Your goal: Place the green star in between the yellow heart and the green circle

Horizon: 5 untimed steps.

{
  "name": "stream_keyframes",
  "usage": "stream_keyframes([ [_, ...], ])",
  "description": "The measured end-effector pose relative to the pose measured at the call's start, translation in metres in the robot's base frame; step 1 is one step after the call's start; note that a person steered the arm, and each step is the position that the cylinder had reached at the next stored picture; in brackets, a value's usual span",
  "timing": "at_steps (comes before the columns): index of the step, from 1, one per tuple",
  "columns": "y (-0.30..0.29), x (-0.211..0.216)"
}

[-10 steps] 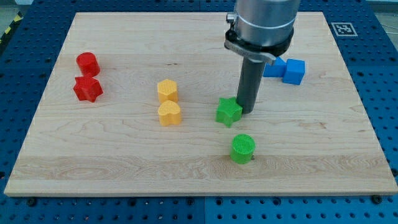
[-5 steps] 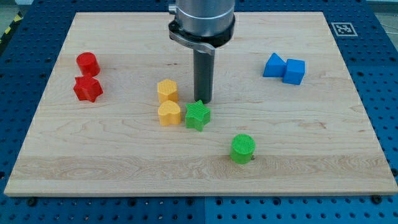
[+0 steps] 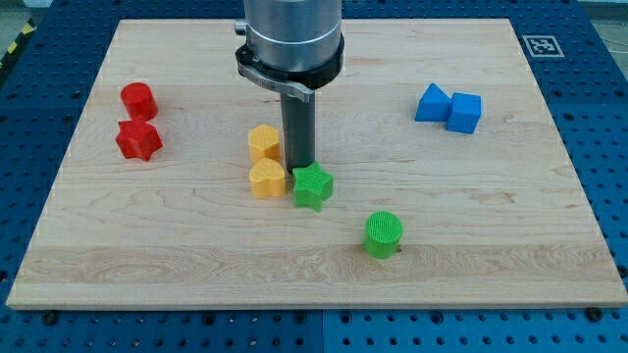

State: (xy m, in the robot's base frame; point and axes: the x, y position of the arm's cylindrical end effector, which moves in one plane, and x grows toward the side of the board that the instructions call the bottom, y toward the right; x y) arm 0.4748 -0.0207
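Note:
The green star [image 3: 312,186] lies near the board's middle, right beside the yellow heart [image 3: 267,179] on the heart's right, close or touching. The green circle [image 3: 383,234] stands further toward the view's bottom right, apart from the star. My tip [image 3: 298,167] is just above the star's upper left edge, between the star and a yellow hexagon-like block [image 3: 263,143], close to the heart's upper right.
A red cylinder [image 3: 138,99] and a red star-like block [image 3: 138,140] sit at the view's left. A blue triangle block [image 3: 432,103] and a blue cube [image 3: 465,112] sit at the upper right. The wooden board [image 3: 510,216] lies on a blue perforated table.
The green star slid left from near the circle to beside the yellow heart. My tip moved left, from the star's right side to above its upper left.

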Motion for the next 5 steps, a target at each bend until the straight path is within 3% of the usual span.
stream_keyframes([
  [5, 0.054, 0.021],
])
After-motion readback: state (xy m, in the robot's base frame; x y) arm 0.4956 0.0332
